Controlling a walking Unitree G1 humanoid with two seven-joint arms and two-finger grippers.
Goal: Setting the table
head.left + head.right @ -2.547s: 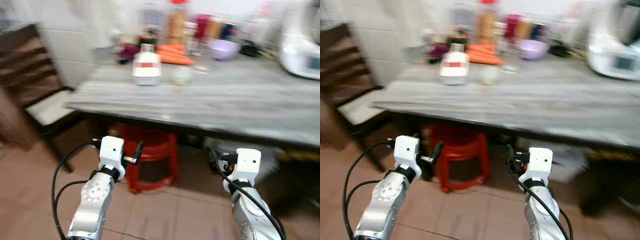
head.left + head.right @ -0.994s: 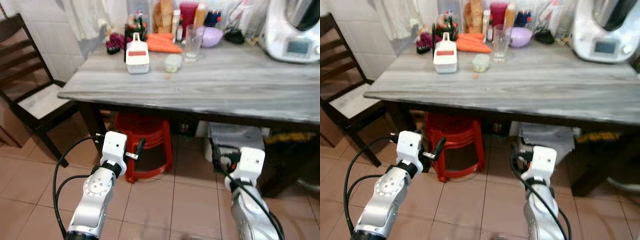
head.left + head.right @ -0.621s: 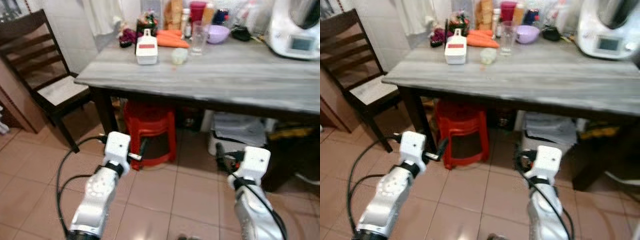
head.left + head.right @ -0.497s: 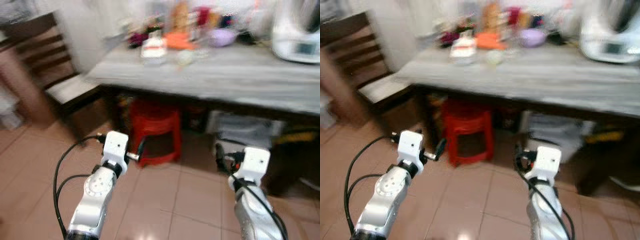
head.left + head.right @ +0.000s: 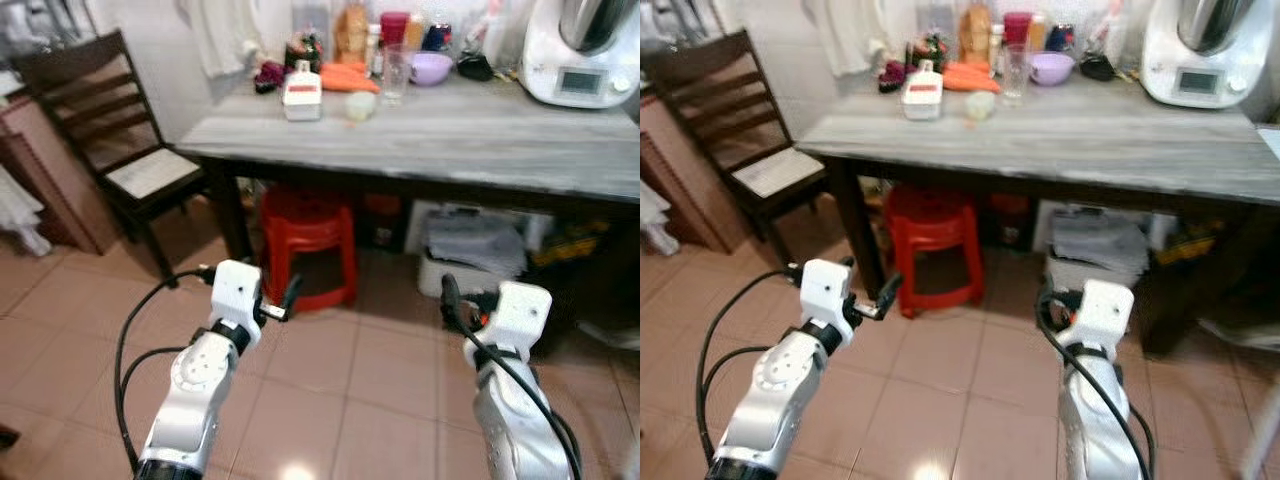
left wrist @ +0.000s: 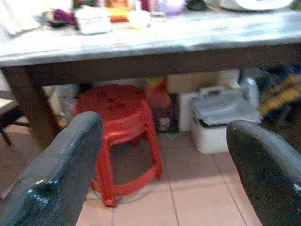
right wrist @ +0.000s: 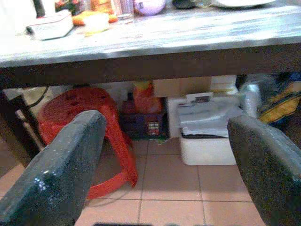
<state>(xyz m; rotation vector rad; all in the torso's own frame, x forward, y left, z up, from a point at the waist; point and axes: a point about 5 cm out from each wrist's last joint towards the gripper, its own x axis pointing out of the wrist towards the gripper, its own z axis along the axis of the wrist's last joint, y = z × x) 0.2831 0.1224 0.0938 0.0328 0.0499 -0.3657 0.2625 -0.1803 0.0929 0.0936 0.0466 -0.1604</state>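
Left eye view: the left gripper [image 5: 290, 294] and right gripper [image 5: 446, 296] are held forward over the tiled floor [image 5: 330, 400], both well short of the grey table [image 5: 480, 135], which stands ahead of them with its long axis running across the line of approach. The items for setting lie at the far left end of the tabletop: a white container [image 5: 301, 99] with a red label, a small pale cup [image 5: 360, 105], a clear glass [image 5: 396, 72] and a purple bowl [image 5: 431, 68]. These lie ahead of the left gripper rather than the right, so the left arm is judged the nearer. A red stool [image 5: 308, 240] sits under the table directly ahead of the left gripper, and a dark chair [image 5: 110, 130] stands off to its left. Right eye view: same layout; a white appliance [image 5: 1195, 50] occupies the far end of the table beyond the right gripper. Left wrist view: both fingers [image 6: 56, 174] are spread wide with nothing between them; the stool and table edge are framed in the gap. Right wrist view: fingers [image 7: 61, 169] likewise wide apart and empty, with a white bin [image 7: 207, 136] under the table ahead. Against the frames of 0.5 s ago, the picture is sharp rather than blurred, and the table sits slightly further off and higher in view, consistent with camera movement; both arms keep the same carried posture.
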